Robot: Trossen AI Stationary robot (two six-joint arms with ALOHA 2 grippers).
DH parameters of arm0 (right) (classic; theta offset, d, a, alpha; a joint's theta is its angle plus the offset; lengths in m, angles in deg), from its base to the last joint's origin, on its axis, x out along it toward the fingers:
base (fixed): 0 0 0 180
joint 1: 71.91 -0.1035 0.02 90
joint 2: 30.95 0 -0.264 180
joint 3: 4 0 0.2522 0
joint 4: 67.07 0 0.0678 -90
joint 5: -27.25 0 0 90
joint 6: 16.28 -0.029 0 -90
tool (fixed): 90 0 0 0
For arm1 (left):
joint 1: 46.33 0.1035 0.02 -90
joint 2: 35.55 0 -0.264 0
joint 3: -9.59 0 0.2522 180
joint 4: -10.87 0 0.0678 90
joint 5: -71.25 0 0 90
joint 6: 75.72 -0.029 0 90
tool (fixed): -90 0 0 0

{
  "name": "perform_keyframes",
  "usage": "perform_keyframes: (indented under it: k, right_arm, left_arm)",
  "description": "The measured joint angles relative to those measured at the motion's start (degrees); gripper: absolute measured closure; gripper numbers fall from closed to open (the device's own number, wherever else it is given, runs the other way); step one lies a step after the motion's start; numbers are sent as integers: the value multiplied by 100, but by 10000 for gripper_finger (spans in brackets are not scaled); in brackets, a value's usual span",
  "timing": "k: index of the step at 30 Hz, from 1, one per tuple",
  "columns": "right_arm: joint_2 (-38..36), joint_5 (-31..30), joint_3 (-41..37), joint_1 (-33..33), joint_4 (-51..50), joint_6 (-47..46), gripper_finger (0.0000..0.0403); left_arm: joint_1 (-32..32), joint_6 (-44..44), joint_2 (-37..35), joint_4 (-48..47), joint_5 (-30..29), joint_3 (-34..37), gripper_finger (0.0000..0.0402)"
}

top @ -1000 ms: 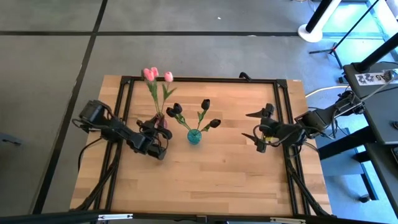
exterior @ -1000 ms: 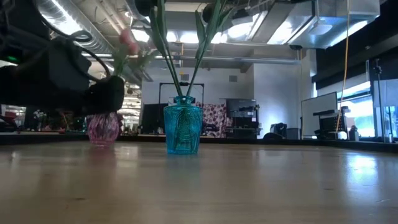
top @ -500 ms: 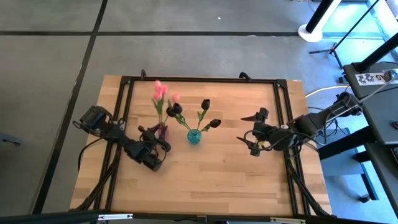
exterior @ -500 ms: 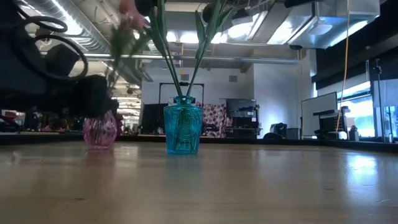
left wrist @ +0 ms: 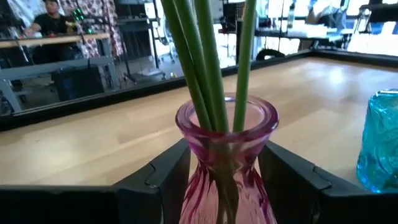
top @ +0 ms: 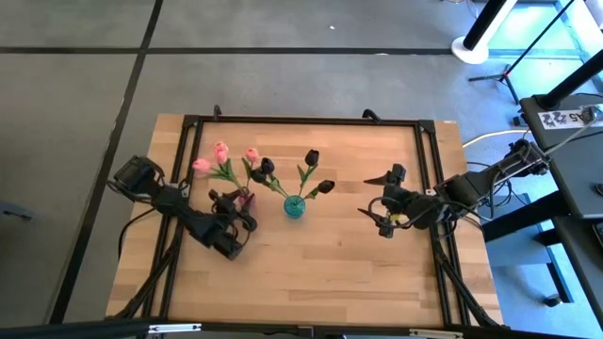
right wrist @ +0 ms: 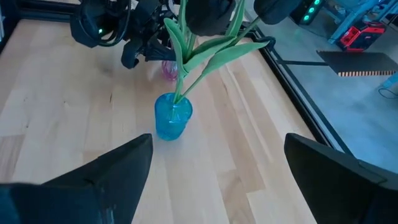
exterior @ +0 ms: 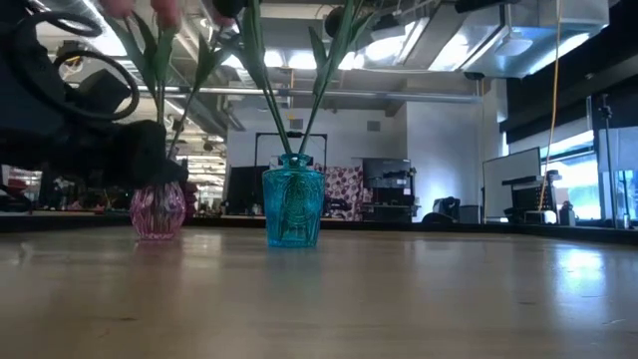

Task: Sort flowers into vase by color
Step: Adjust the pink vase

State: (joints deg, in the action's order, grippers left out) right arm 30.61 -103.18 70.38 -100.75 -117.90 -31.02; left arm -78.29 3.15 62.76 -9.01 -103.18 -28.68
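Left tool (left wrist: 227,180) spread around pink vase (top: 244,199) holding pink flowers (top: 222,160); blue vase (top: 294,206) beside it holds dark flowers (top: 311,157); right tool (top: 381,215) spread, well apart.

Pink glass vase (left wrist: 226,155) between the left hand's (left wrist: 225,180) spread fingers (left wrist: 155,180), four green stems (left wrist: 208,62) inside, teal vase (left wrist: 379,140) beside
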Motion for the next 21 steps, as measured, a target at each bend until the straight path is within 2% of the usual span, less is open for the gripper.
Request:
perform_keyframes:
  k: [10, 21]
  right_arm:
    - [-2, 55, 0, -2, -8, 0, 40]
    - [-2, 103, 0, -2, -41, -2, 40]
  left_arm:
    - [-9, 0, -650, -772, 610, 0, 220]
    - [-4, -5, -1096, -1133, 1072, 1, 219]
